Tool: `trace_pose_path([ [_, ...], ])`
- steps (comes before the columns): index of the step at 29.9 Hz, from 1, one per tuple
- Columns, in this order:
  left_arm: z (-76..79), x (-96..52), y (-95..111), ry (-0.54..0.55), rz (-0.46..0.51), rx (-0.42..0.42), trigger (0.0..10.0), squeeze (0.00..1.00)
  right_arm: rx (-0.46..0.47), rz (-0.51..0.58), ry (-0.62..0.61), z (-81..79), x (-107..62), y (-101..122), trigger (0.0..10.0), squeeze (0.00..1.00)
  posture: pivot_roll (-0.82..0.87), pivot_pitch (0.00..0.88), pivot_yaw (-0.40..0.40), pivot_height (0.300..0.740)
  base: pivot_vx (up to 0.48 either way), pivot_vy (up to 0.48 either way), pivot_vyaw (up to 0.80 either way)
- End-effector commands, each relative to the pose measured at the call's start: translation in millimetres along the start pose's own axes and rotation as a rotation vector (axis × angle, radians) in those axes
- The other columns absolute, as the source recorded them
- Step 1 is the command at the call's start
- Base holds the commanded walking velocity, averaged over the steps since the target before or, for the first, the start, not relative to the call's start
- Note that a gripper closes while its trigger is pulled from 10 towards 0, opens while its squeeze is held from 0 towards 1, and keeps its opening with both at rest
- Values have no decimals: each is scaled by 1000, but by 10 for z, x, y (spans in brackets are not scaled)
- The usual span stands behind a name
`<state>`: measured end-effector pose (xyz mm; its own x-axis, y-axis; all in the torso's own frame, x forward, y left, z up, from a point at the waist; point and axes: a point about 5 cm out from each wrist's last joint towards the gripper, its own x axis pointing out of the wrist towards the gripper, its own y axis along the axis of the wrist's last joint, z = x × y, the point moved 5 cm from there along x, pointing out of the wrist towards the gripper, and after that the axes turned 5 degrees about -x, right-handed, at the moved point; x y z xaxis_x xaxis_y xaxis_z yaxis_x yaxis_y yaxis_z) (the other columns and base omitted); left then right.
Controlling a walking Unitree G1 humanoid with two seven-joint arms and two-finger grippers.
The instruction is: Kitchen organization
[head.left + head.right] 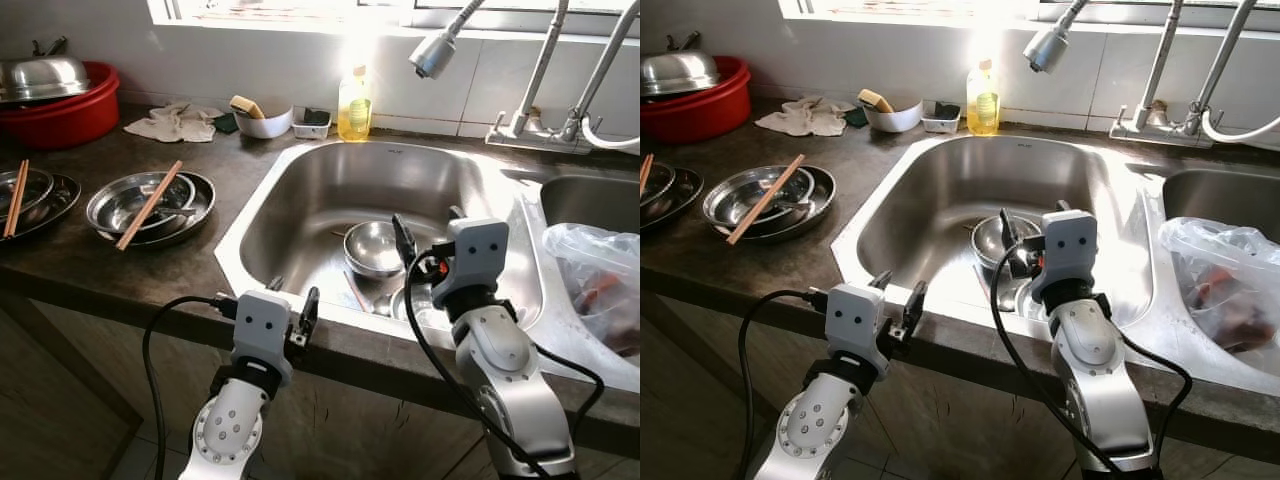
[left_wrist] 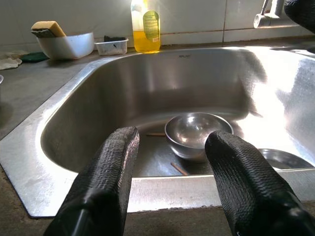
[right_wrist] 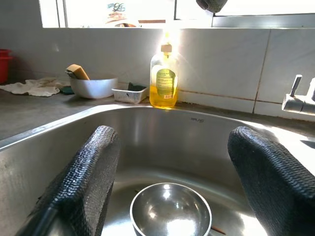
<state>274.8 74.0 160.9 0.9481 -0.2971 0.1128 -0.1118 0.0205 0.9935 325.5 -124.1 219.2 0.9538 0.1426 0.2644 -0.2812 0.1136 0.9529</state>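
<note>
The soap bottle (image 3: 163, 82) on the far ledge behind the sink (image 2: 206, 73) carries a green label (image 3: 165, 78), but its print is too small to read. A small stamped mark (image 3: 197, 119) sits on the sink's far inner wall; its letters cannot be made out. Nothing else bears writing but something beyond the window, its faint lettering washed out by glare.

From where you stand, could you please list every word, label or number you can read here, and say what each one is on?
Nothing here reads clearly.
Soap bottle: a green label with print too small to read.
Sink: a small stamped mark on the back wall, too small to make out.
Window: faint lettering beyond the glass, washed out by glare.
</note>
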Motion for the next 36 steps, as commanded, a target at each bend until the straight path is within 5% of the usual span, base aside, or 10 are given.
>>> trace_pose_path([
  [1,6,-11,26,-3,9,0,10000,0,13,24,18,-41,-22,79,10000,0,79,58,-9,740,0,0,0],
  [18,-6,-66,-1,-13,3,10,10000,0,-1,11,125,-203,-181,41,10000,0,75,59,-7,740,0,0,0],
  [36,3,-71,-4,-17,7,10,10000,0,15,7,119,-217,-169,25,10000,0,81,40,-9,740,-308,0,0],
])
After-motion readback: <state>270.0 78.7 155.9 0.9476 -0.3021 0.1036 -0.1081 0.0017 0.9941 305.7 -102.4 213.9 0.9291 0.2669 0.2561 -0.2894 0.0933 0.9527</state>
